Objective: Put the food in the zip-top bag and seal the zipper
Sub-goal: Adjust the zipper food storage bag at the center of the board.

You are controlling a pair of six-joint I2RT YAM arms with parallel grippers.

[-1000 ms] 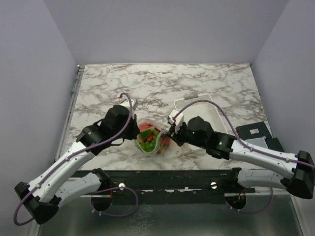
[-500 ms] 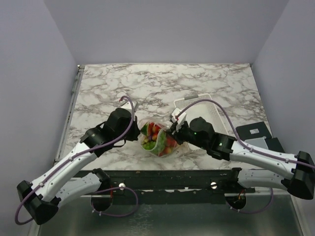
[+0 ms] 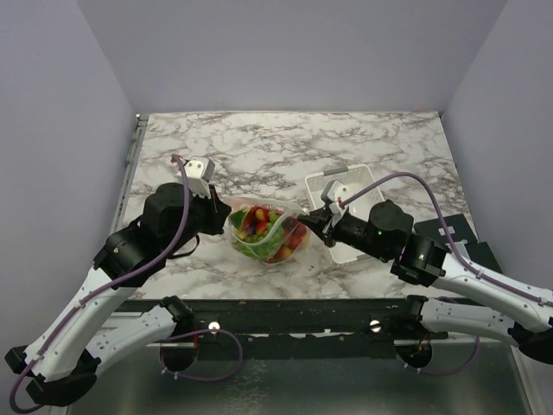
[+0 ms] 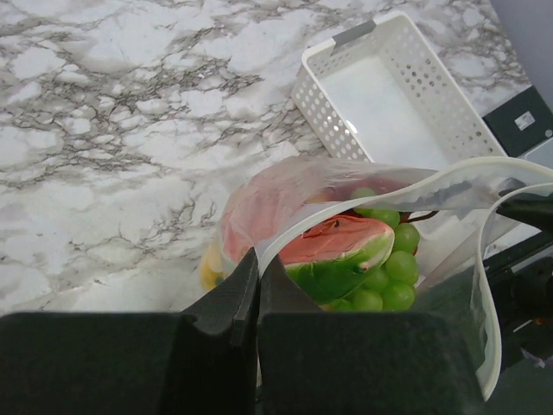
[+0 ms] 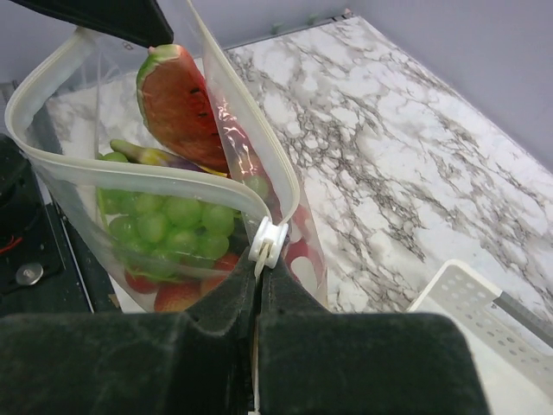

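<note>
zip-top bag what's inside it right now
The zip-top bag holds a watermelon slice, green grapes and round red-and-yellow fruits, seen through its clear wall. Anything beneath them is covered.

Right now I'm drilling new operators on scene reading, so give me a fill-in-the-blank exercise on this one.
The left claw and the right claw both pinch the zip-top bag, whose mouth is ___. The watermelon slice sits ___ the bag. The round green fruits beside it are ___.
Missing words: open; inside; grapes.
</note>
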